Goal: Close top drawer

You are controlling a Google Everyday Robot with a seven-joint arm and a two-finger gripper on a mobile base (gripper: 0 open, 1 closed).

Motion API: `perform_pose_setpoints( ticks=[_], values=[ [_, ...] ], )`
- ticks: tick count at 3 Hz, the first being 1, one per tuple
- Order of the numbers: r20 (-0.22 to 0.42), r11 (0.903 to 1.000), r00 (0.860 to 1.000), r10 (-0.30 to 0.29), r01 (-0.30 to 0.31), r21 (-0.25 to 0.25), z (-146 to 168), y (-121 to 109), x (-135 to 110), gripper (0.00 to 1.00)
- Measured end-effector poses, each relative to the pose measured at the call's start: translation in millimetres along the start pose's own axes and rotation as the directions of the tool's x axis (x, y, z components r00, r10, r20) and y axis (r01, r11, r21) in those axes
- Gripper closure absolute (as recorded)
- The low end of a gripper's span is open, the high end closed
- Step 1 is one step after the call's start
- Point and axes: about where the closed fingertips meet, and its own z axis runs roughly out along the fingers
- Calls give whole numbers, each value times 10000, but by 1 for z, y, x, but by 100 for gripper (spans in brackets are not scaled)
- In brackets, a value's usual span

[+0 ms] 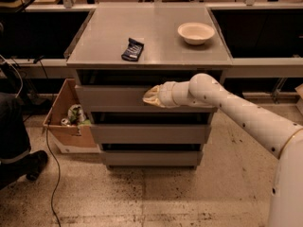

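Note:
The top drawer (111, 98) is a wide grey flat panel under the cabinet top, standing only slightly out from the cabinet. My gripper (150, 96) is at the end of the white arm that comes in from the right. Its tip rests against the middle of the top drawer's front panel. Two shorter grey drawer fronts sit below it, the middle one (149, 133) and the bottom one (149, 158).
On the cabinet top (156, 37) lie a dark packet (132, 49) and a white bowl (196, 32). A cardboard box (66, 119) with rubbish stands on the floor left of the cabinet. A person's dark leg and shoe (19, 160) are at far left, with a cable on the floor.

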Motion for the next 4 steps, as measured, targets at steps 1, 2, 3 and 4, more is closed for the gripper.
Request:
perform_pose_setpoints(
  ticks=[1, 2, 3, 4],
  values=[
    [0, 10000, 10000, 1, -1, -1, -1, 1, 0, 100],
    [27, 9937, 9957, 921, -917, -651, -28, 17, 0, 100],
    [-120, 9655, 9765, 2154, -2147, -1471, -90, 43, -2, 100],
    [-327, 9399, 9594, 2800, -2809, -1939, -142, 50, -6, 100]
  ],
)
